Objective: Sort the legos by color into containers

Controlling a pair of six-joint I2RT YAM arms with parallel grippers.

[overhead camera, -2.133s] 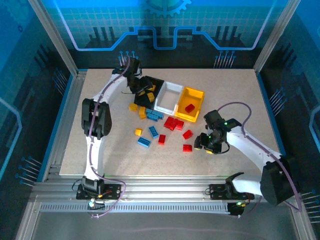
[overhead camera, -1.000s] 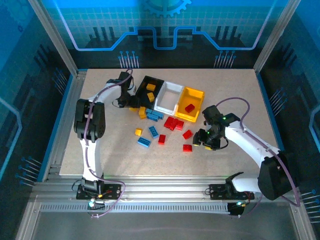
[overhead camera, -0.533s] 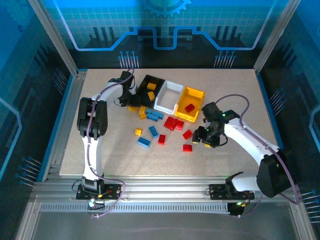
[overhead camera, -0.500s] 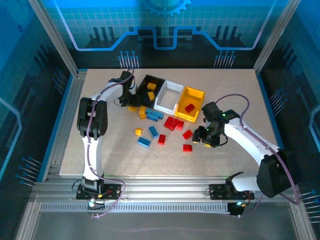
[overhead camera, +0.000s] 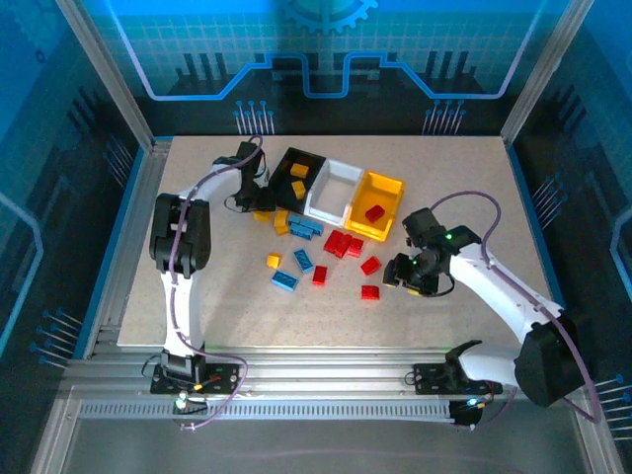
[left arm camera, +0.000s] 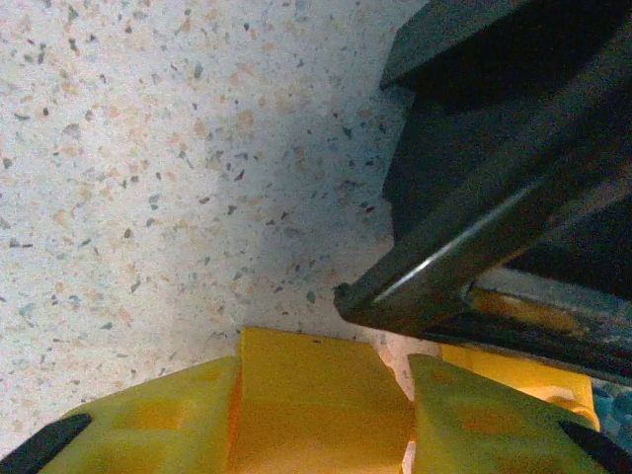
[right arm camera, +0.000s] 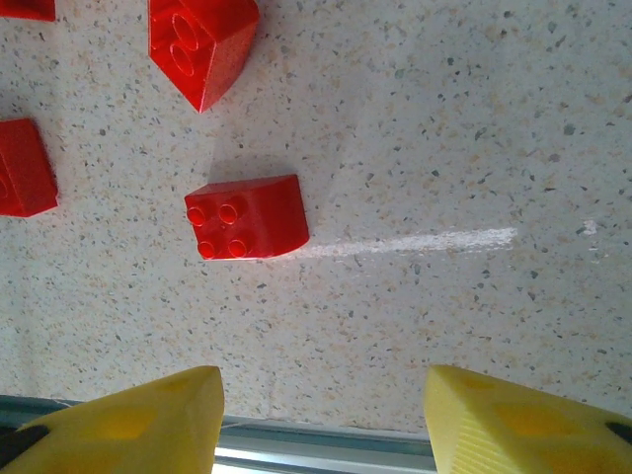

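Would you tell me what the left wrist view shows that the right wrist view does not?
Left wrist: a yellow brick clamped between the left gripper's fingers, beside the black bin's corner. Right wrist: a red brick and others lying loose ahead of the open right gripper. Both: the speckled table and yellow finger pads.

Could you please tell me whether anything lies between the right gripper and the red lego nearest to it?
Nothing visible does. In the right wrist view the open right gripper frames bare table, and the red lego lies just ahead, slightly left of centre. Another red lego sits beyond it, not in the way.
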